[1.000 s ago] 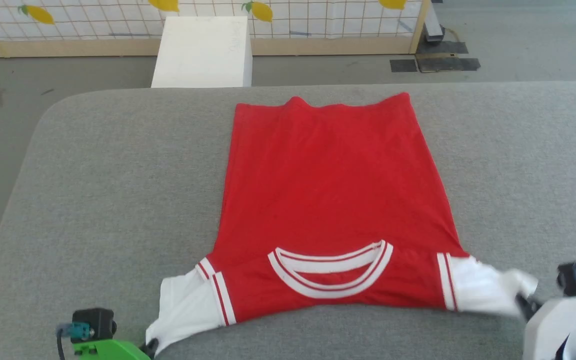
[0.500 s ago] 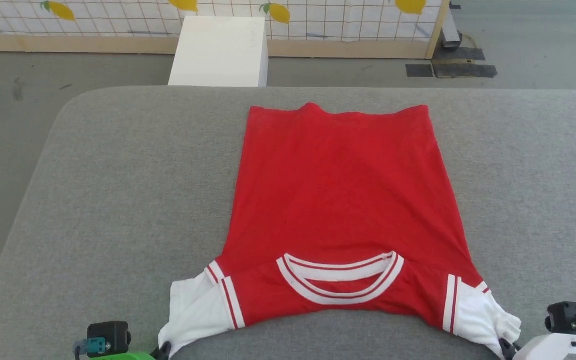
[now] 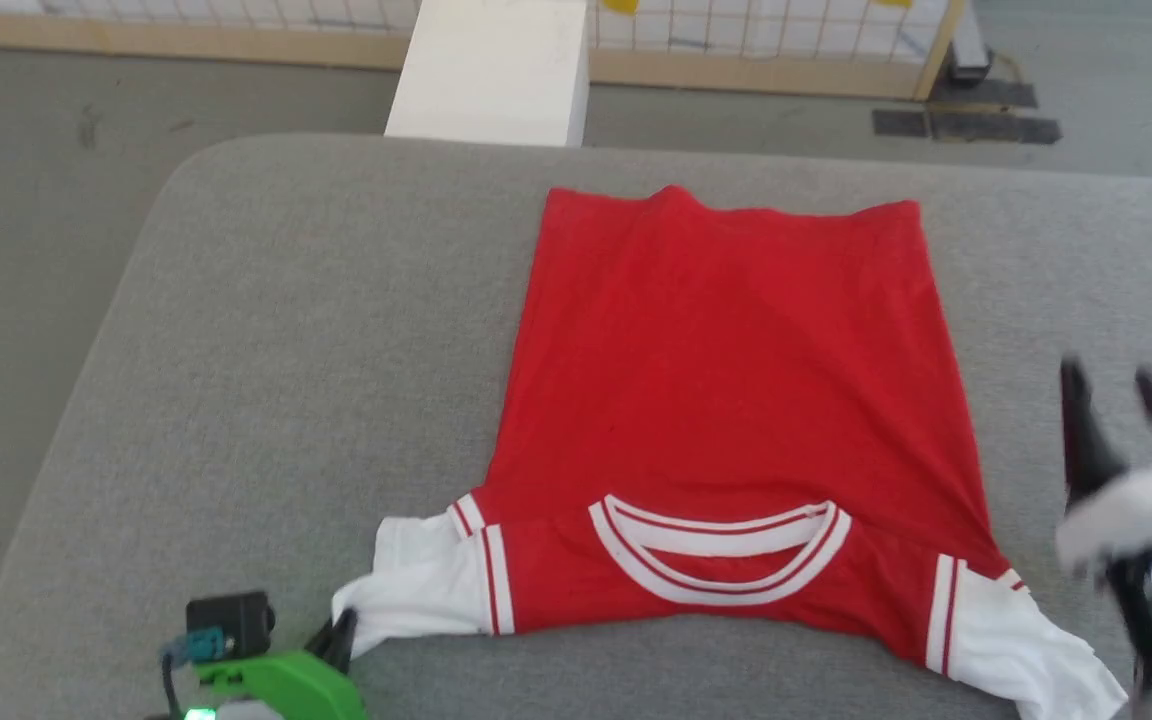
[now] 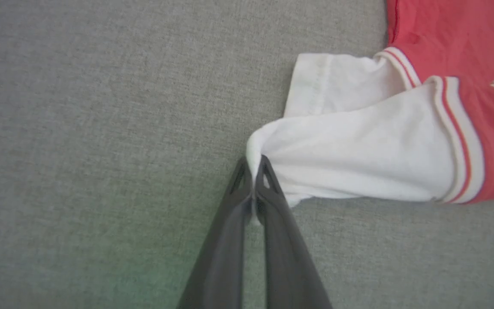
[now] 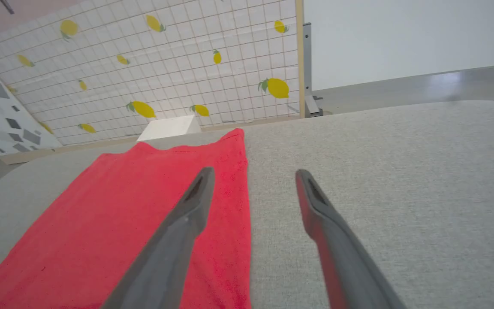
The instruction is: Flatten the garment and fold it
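Red jersey (image 3: 726,370) lying flat at centre of grey padded table (image 3: 286,330), hem far, striped collar and white sleeves near, left sleeve bunched, left gripper (image 4: 253,171) jaws clamped on its tip, right gripper (image 5: 254,173) jaws apart, empty, beside jersey's right edge.

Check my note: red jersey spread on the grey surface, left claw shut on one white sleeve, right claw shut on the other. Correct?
No. The right claw is open, held apart from the other sleeve, as the head view shows. The jersey and the left claw on its sleeve are as noted.
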{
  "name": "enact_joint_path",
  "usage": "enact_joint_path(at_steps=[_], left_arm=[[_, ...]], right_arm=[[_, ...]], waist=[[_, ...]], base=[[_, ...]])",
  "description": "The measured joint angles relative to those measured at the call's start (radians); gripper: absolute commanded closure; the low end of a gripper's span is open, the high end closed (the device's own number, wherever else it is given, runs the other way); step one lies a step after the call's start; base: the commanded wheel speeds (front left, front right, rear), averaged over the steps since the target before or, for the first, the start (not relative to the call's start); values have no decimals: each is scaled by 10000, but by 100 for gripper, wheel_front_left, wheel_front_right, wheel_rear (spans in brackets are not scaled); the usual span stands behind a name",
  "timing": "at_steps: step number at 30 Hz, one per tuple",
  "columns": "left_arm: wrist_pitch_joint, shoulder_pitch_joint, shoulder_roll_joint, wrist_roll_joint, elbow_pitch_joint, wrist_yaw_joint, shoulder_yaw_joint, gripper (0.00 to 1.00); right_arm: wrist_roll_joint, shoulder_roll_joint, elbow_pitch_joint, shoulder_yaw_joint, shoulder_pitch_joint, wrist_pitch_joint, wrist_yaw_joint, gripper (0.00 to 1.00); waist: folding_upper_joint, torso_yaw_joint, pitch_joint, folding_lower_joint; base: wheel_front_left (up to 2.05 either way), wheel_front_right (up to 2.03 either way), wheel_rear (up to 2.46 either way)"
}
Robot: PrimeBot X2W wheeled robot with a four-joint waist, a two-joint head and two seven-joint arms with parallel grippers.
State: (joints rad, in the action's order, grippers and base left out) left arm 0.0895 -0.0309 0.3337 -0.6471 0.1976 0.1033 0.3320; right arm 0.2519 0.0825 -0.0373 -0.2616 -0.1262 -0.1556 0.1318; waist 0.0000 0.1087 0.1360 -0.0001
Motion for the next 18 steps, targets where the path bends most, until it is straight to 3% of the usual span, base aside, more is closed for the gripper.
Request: enact_joint_path(at_steps=[9, 18], left_arm=[[-303, 1019, -414, 217, -40, -232, 341, 100], [-431, 1564, -859, 522, -581, -221, 723, 100]], right_arm=[[-374, 1049, -3055, 90, -4268, 539, 0, 0], [-1572, 2176, -5783, -148, -7190, -1371, 0, 0]], waist=[[0, 638, 976, 1], [0, 1517, 2166, 2]], base=[[0, 0, 0], [0, 0, 0]])
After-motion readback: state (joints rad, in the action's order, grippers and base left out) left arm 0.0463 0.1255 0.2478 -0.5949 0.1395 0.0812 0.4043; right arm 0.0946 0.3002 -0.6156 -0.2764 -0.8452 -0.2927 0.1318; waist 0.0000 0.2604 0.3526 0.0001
